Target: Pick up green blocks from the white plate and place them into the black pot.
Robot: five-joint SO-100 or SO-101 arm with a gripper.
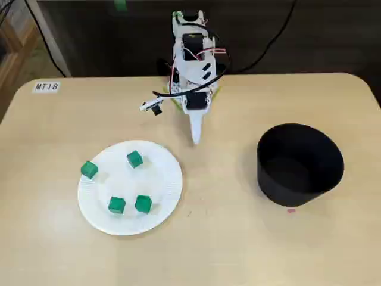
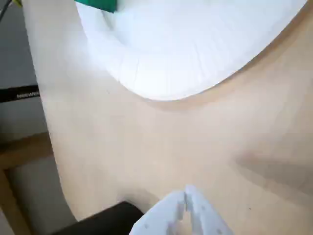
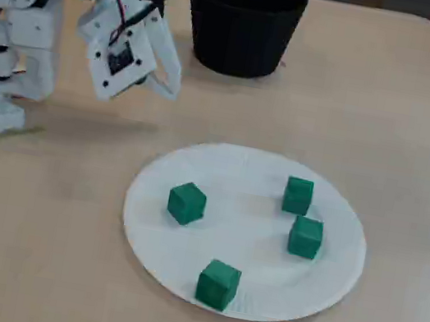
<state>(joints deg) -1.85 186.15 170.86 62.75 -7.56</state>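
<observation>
Task status: not begun, by the look of it; four green blocks (image 1: 134, 159) lie apart from one another on the white plate (image 1: 164, 179), none lifted; black pot (image 1: 297, 186) stands well right of the plate in a fixed view, no block visible in its dark inside; gripper (image 1: 195, 139) hangs above the bare table (image 1: 238, 238) just past the plate's far rim, on the pot side, fingers pressed together on nothing; four transfers left, judging by the count.
</observation>
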